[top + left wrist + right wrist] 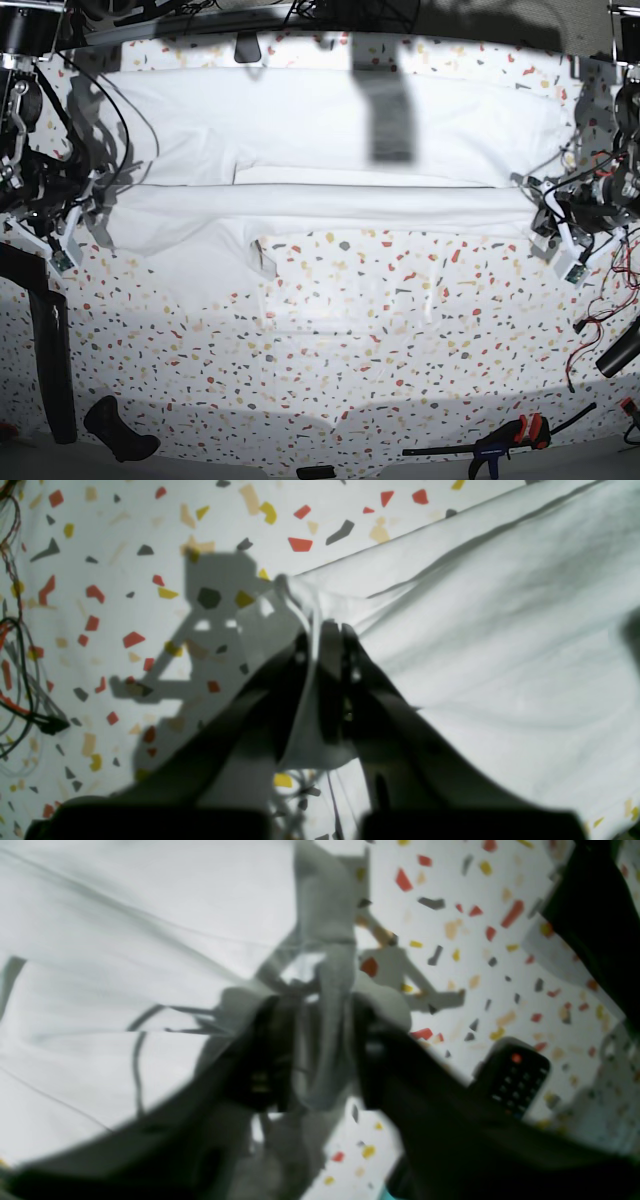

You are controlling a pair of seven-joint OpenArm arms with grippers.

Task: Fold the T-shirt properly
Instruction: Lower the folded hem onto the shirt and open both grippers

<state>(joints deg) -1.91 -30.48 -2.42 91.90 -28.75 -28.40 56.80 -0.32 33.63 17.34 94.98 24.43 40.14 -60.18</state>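
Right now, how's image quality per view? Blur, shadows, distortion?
Left wrist: gripper soft and dark, sharp arm shadow on the tabletop. Right wrist: heavy blur on gripper and T-shirt. Base: fisheye bends the table edges; a dark rectangular shadow falls across the shirt's top centre.

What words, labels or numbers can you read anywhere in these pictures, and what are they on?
None can be read.
The T-shirt is plain white, with no print showing.
The remote control has buttons, but any marks on them are too blurred to read.
The table carries only coloured speckles.
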